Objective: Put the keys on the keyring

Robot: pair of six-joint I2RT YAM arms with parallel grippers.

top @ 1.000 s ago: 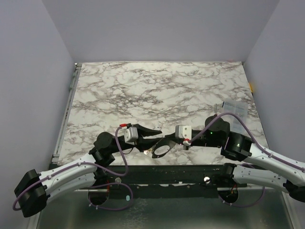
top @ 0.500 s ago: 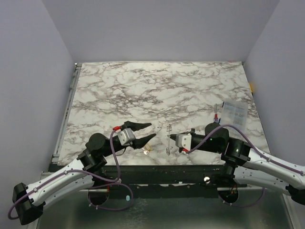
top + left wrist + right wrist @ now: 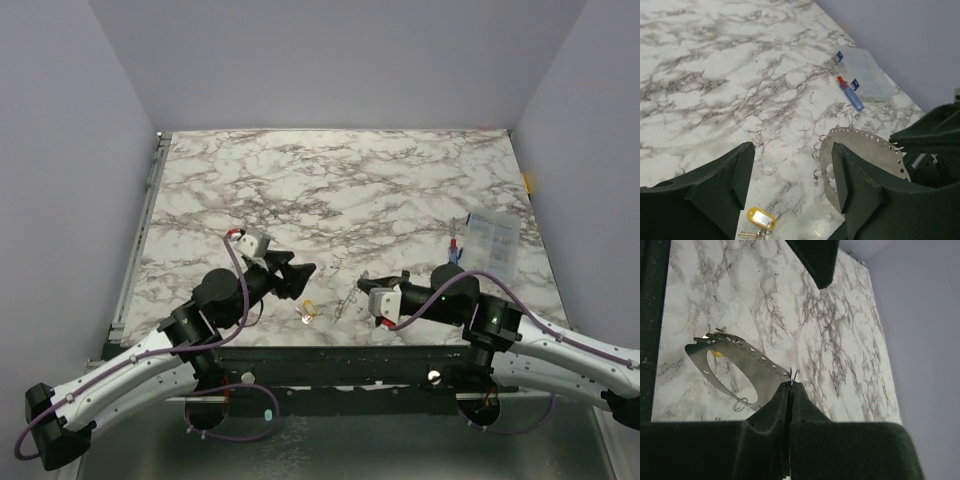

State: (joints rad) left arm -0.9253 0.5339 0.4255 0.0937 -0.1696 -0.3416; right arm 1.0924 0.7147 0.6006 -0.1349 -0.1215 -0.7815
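Observation:
The keys (image 3: 751, 233) lie on the marble with a yellow tag (image 3: 761, 218), near the table's front edge (image 3: 308, 315). My left gripper (image 3: 792, 150) hangs open above and behind them, nothing between its fingers (image 3: 298, 278). My right gripper (image 3: 791, 385) is shut on the rim of a grey round disc (image 3: 737, 357) and holds it tilted off the table (image 3: 350, 296). A thin wire keyring (image 3: 794, 375) sticks up right at its fingertips. More wire loops (image 3: 818, 150) hang along the disc's holed rim.
A blue-and-red pen-like stick (image 3: 850, 94) and a clear plastic box (image 3: 866, 73) lie at the right side of the table (image 3: 493, 237). Grey walls close in the marble top (image 3: 330, 190) on three sides.
My left gripper has opened wide and drawn back to the left, away from the disc. The right gripper still grips the disc, which now shows edge-on from above.

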